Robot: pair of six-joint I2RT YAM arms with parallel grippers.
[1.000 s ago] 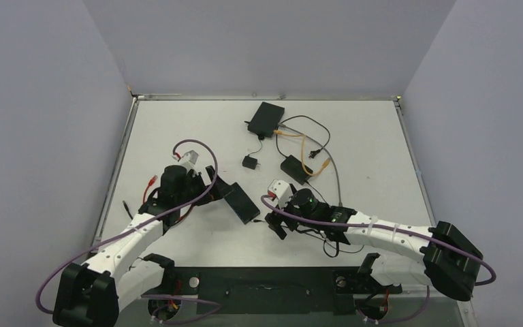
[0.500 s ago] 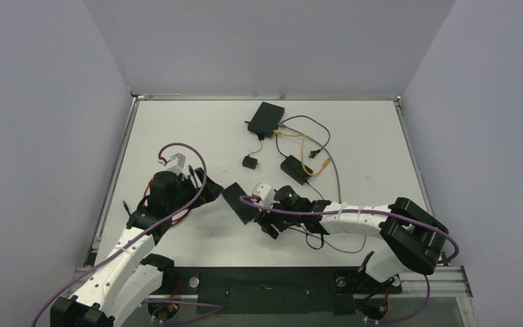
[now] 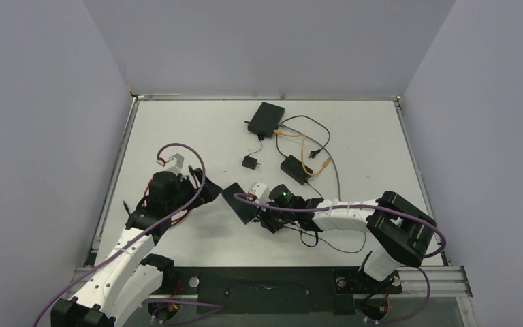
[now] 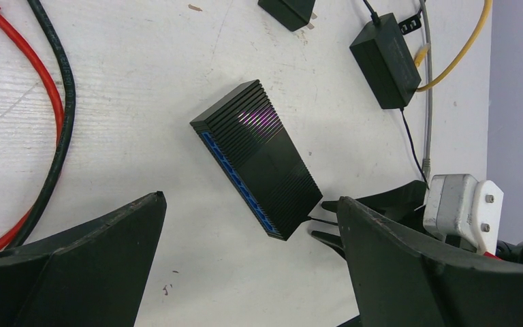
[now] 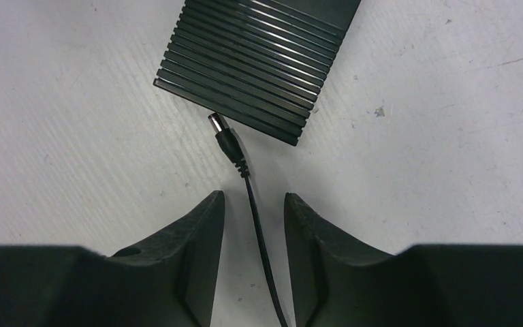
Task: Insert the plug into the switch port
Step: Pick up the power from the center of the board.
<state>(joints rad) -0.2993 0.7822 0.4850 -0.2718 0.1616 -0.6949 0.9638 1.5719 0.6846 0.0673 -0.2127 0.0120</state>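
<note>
We see the black ribbed rectangular switch box [image 4: 259, 160] flat on the white table [image 3: 177, 129], with its blue port strip [image 4: 237, 180] along one long side. The black barrel plug [image 5: 226, 139] on its thin black cable [image 5: 262, 252] lies with its tip right at the switch's ribbed end. The right gripper [image 5: 253, 199] straddles the cable, fingers narrow, not clamped. The left gripper [image 4: 250, 201] hangs above the switch, spread wide, holding nothing.

Switch [image 4: 259, 160]: black ribbed box, blue port face along one long side, flat and diagonal on the white table [image 3: 177, 129]. Plug [image 5: 223, 136]: black barrel on a thin cable [image 5: 262, 245], tip at the switch's short end, not inserted
</note>
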